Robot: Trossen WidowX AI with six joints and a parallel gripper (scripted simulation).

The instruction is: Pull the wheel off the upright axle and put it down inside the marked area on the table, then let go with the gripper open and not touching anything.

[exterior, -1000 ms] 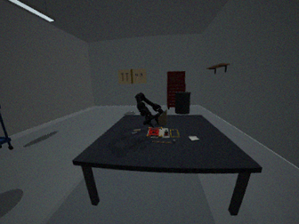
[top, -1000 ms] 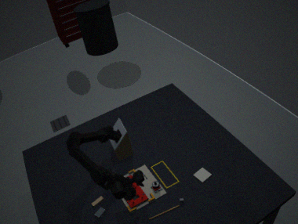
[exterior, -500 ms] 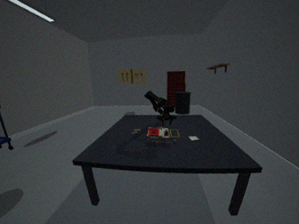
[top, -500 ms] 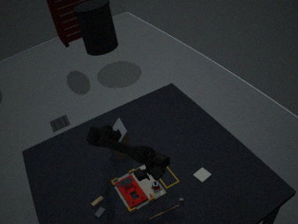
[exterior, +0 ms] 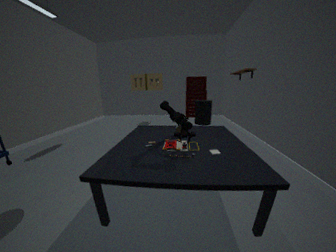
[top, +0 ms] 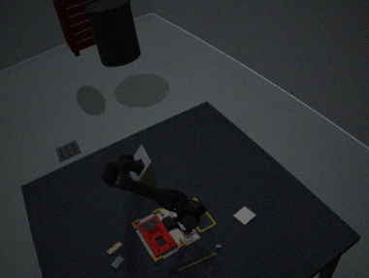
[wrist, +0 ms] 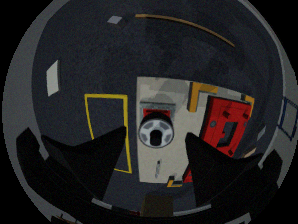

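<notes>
Two spread fingers of the tool (wrist: 154,156) flank the wheel (wrist: 156,133), gripping nothing.

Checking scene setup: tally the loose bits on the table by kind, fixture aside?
White square card: 1
Small flat blocks: 2, the other
Thin stick: 1
Tiny pale piece: 1
Total: 5

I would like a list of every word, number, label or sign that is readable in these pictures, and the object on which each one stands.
No text can be read in any view.
Red plate on the table: dark cut-out shapes only, no letters.
Two tan panels on the back wall: too small and blurred to read.
White card: blank.
Wheel: no markings visible.
</notes>
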